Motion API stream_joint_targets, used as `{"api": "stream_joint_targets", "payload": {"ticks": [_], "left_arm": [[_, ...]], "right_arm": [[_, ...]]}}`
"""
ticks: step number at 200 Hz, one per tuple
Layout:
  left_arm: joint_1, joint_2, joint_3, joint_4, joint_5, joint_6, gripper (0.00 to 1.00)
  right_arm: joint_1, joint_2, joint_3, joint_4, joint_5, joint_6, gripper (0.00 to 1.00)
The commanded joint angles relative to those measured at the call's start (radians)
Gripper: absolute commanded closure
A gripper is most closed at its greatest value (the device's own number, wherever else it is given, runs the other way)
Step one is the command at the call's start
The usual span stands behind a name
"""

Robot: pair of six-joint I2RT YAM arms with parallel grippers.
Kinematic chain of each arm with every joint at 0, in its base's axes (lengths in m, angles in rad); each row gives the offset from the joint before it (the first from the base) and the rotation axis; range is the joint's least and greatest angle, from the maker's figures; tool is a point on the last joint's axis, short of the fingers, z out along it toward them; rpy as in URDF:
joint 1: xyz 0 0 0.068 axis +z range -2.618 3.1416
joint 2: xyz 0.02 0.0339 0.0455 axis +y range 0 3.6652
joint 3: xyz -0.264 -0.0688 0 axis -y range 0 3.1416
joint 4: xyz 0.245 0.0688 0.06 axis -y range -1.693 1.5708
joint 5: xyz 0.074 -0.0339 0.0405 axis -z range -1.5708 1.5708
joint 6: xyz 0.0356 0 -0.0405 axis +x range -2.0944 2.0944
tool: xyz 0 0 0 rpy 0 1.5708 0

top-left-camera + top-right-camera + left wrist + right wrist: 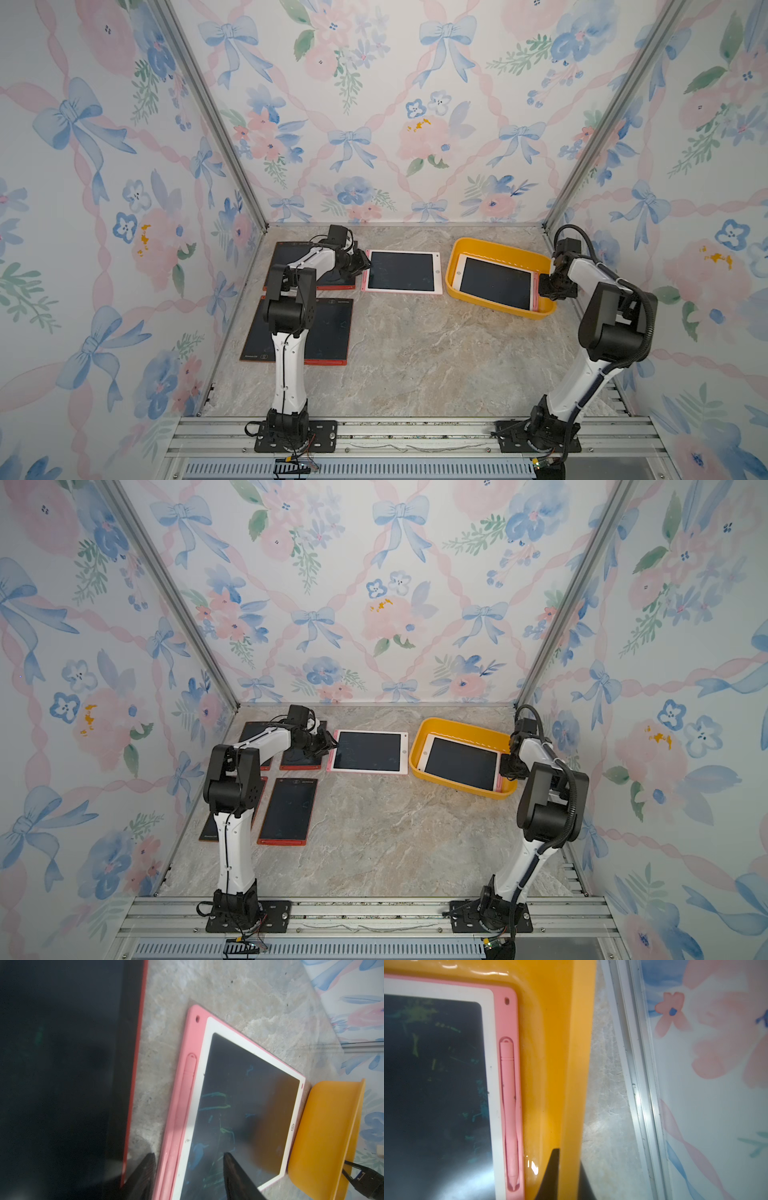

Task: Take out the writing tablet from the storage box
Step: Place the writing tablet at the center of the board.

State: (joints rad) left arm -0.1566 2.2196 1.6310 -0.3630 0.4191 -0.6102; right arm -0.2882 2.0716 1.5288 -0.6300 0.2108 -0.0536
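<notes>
Yellow storage box (556, 1064) wall pinched in right hand (568, 1160).

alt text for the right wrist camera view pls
The right tool grips the rim of a yellow box, one finger inside and one outside. In the box lies a pink-framed tablet with a pink pen in its side slot; stone table and flowered wall lie beyond.

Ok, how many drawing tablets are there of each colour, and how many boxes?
Pink tablets: 2 (one on the table, one in the box)
Red tablets: 4
Yellow storage box: 1
Total: 7 things
</notes>
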Motion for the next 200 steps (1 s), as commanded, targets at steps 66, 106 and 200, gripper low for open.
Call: {"api": "stream_joint_targets", "payload": {"ticks": [66, 106, 200], "left_arm": [[-0.01, -0.13, 0.051, -0.042, -0.101, 0.043, 0.31], [-0.054, -0.203, 0.156, -0.042, -0.09, 0.107, 0.24], [-0.505, 0.018, 0.579, -0.048, -0.258, 0.25, 0.02]], "right_arm": [[-0.021, -0.004, -0.079, -0.035, 0.13, 0.074, 0.57], [-0.016, -0.101, -0.168, 0.054, -0.025, 0.179, 0.43], [0.027, -0.265, -0.204, 0.054, 0.018, 0.273, 0.0]]}}
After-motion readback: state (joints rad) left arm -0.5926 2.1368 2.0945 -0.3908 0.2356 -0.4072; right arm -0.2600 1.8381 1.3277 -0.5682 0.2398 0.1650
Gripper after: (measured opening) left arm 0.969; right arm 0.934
